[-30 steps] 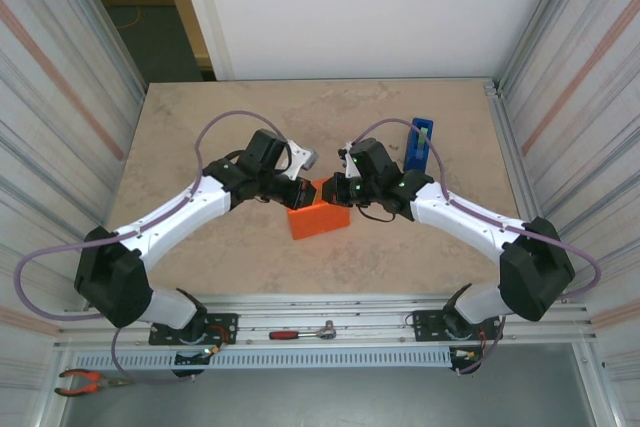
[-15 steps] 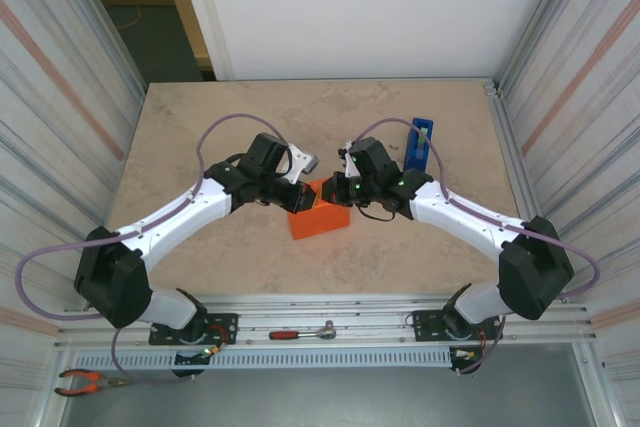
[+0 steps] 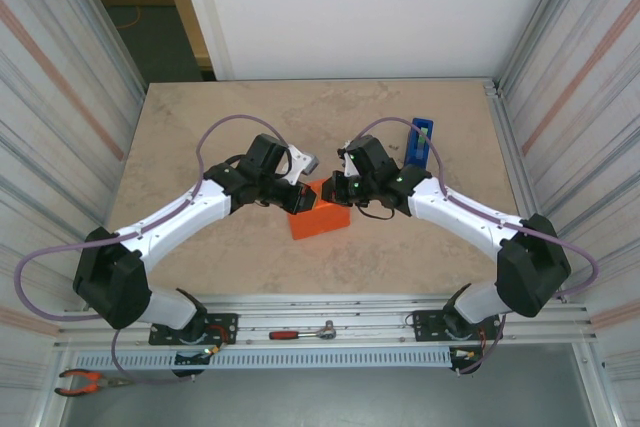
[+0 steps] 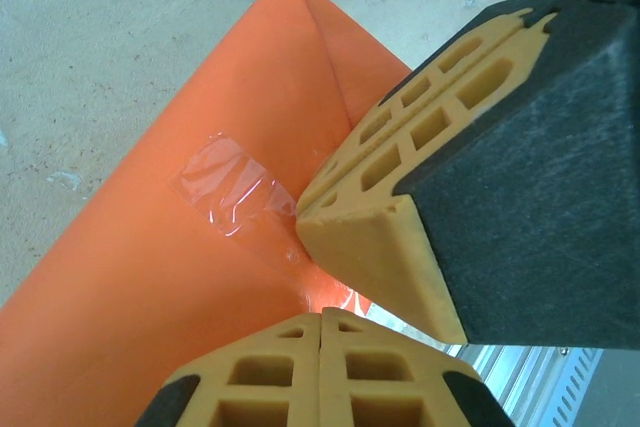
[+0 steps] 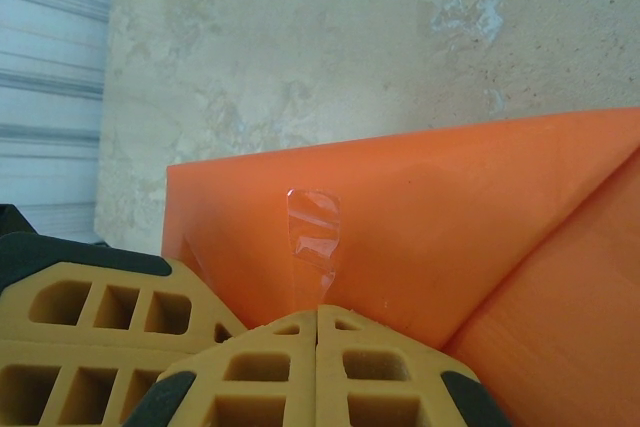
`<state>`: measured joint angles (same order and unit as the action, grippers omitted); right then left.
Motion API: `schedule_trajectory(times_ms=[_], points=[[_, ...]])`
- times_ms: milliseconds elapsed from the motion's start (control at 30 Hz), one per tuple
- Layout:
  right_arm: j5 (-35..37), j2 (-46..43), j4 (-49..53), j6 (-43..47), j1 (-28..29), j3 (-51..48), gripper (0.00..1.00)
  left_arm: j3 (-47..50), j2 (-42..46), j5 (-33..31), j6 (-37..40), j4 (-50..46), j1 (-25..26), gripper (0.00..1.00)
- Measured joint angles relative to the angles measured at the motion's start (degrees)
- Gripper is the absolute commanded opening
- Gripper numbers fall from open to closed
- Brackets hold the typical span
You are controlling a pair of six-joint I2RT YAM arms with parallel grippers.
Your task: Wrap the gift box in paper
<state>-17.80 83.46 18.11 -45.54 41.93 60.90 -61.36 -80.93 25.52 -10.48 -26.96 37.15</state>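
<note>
Orange paper [image 3: 322, 220] with tape [image 4: 226, 187] on seam; left pincer [image 3: 298, 199] and right pincer [image 3: 329, 190], both clenched empty, press its end. Next, probably: tape that end.

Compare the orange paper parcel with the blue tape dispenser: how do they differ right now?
The orange paper is folded into a broad, low parcel; the blue tape dispenser is narrow and long. The paper lies mid-table with the left pincer and right pincer shut at its far edge; the dispenser sits farther right, clear of both pincers. Both rest on the table.
</note>
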Motion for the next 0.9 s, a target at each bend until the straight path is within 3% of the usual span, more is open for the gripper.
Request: schedule_trajectory(times_ms=[900], points=[[-2.2, 2.2, 5.1, 5.6, -0.3, 4.0, 0.17, 0.3, 0.2, 0.3, 0.3, 0.0, 0.0, 0.00]])
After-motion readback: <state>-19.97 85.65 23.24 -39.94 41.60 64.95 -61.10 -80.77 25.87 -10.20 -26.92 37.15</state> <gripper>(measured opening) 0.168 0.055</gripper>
